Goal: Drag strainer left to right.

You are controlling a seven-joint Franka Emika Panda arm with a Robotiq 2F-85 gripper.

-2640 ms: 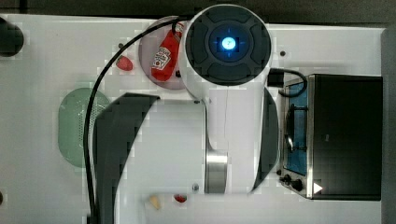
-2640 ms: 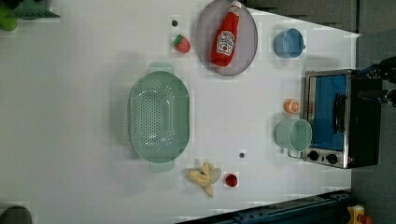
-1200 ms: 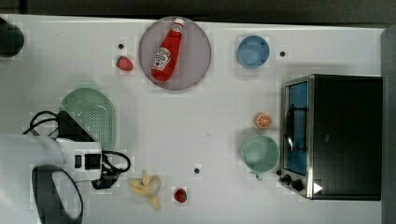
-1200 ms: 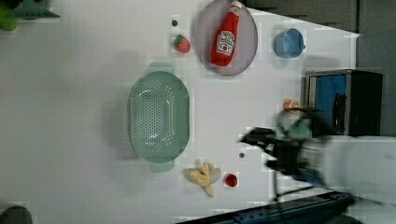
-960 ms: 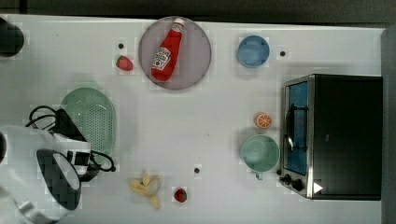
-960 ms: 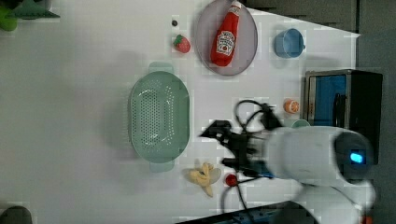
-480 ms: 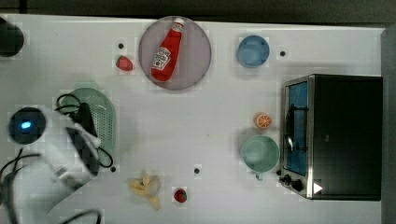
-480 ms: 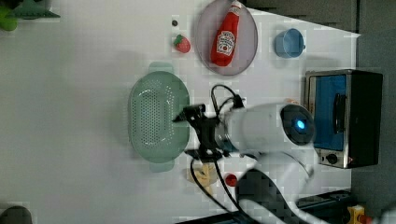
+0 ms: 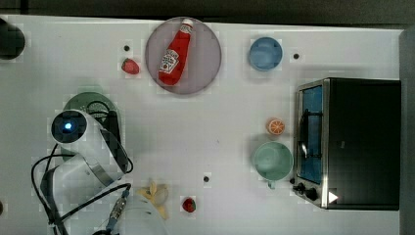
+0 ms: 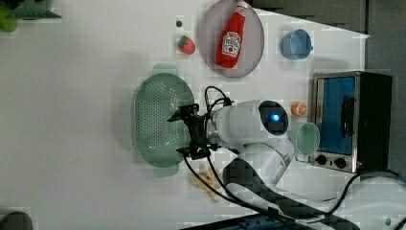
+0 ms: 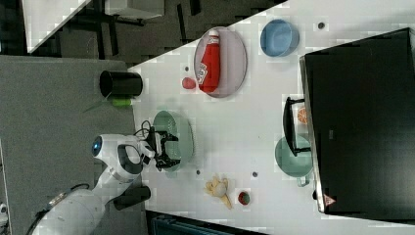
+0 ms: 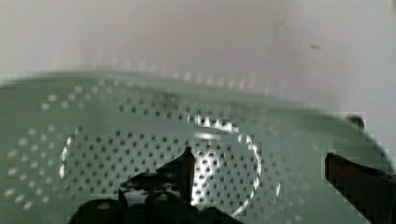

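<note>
The strainer (image 10: 160, 120) sits at the left view's left of the worktop (image 10: 72, 120), not yet dragged; the end effector (image 10: 187, 132) hangs over its near rim, spread wide, gripping nothing; the whole drag remains.

A glossy white robot arm (image 10: 249, 127) with rounded, bulbous segments and dark grey bands at its joints. A round dark cap on one segment carries a glowing blue light (image 10: 275, 118). Thin black cables (image 10: 213, 98) loop around the wrist. The pincer (image 10: 188, 130) is black, with two slim fingers standing wide apart.
</note>
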